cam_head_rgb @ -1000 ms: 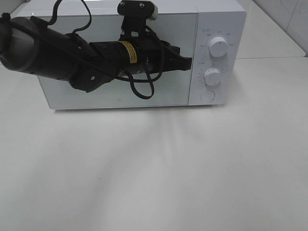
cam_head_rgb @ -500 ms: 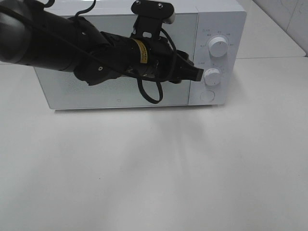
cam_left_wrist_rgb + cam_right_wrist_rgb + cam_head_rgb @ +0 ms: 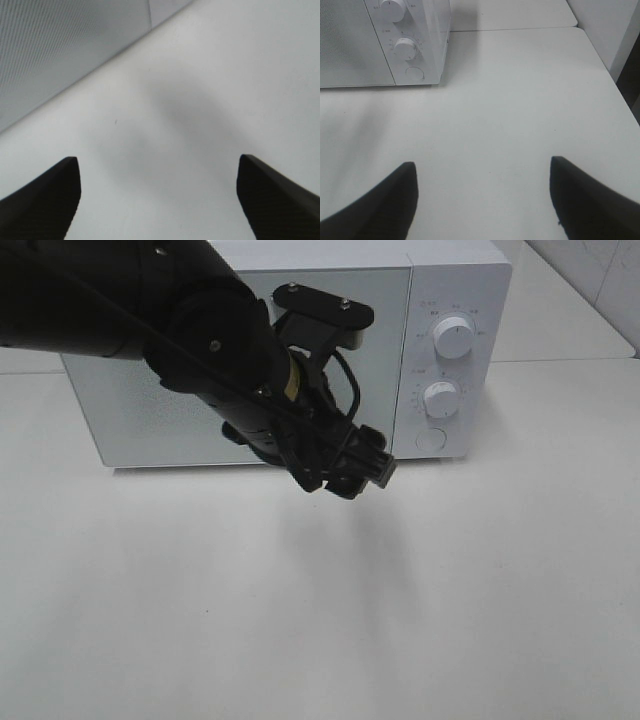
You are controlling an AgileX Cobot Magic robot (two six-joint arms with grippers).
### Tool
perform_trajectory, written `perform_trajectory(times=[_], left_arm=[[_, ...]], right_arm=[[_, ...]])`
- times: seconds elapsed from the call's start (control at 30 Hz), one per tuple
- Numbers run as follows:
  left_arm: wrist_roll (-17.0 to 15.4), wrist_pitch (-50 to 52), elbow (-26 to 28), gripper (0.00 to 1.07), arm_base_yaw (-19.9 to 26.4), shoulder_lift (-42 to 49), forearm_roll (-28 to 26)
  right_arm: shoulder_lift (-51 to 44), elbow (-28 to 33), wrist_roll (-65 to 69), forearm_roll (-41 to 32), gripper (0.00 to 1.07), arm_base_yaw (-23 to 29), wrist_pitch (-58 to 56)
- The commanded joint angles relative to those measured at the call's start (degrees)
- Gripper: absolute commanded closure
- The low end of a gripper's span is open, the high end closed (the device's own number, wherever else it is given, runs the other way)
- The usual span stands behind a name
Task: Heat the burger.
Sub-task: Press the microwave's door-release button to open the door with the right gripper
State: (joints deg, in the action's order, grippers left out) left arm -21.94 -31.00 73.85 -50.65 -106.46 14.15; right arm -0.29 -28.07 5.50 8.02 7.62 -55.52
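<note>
The burger is out of view. The white microwave (image 3: pixel 130 410) stands at the back of the table with its door shut. My left arm reaches across the front of the door, and my left gripper (image 3: pixel 362 475) points down at the table just below the door's right corner. In the left wrist view this gripper (image 3: pixel 157 165) is open, with only bare table between its dark fingers (image 3: pixel 50 200). My right gripper (image 3: pixel 482 167) is open and empty too, hovering over the table right of the microwave (image 3: pixel 350 45).
The microwave's control panel carries an upper knob (image 3: pixel 455 338), a lower knob (image 3: pixel 441 398) and a round button (image 3: pixel 431 439). The white table (image 3: pixel 320 620) stretches in front. A second table edge and wall lie at the back right.
My left gripper has swung from the lower knob down and left to the front of the door. It went from shut to open.
</note>
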Motion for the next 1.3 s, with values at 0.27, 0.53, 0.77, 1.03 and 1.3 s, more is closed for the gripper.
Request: perform_trajectory(times=[0.27,0.53,0.77,1.03,1.3], left_arm=[[15.1,-23.8,0.3,0.28,2.9,3.4,-19.1],[16.3,-32.0,0.2,0.28,7.8,7.4,-20.1],[17.5,-35.0,-3.2,0.28,15.4,12.2,-20.3],[21.0,-31.9,-17.5,0.28,31.5,26.6,-22.7],[23.7,-29.9,-27.0,0.28,44.5,36.3,-22.8]], right_arm=[[-1.6,0.0,-0.6,0.0,0.37,-0.4,0.3],[-1.6,0.0,-0.6,0.0,0.37,-0.4,0.3],[-1.6,0.0,-0.6,0.0,0.37,-0.4,0.3],[-1.6,0.0,-0.6,0.0,0.37,-0.4,0.3],[-1.6,0.0,-0.6,0.0,0.37,-0.4,0.3]])
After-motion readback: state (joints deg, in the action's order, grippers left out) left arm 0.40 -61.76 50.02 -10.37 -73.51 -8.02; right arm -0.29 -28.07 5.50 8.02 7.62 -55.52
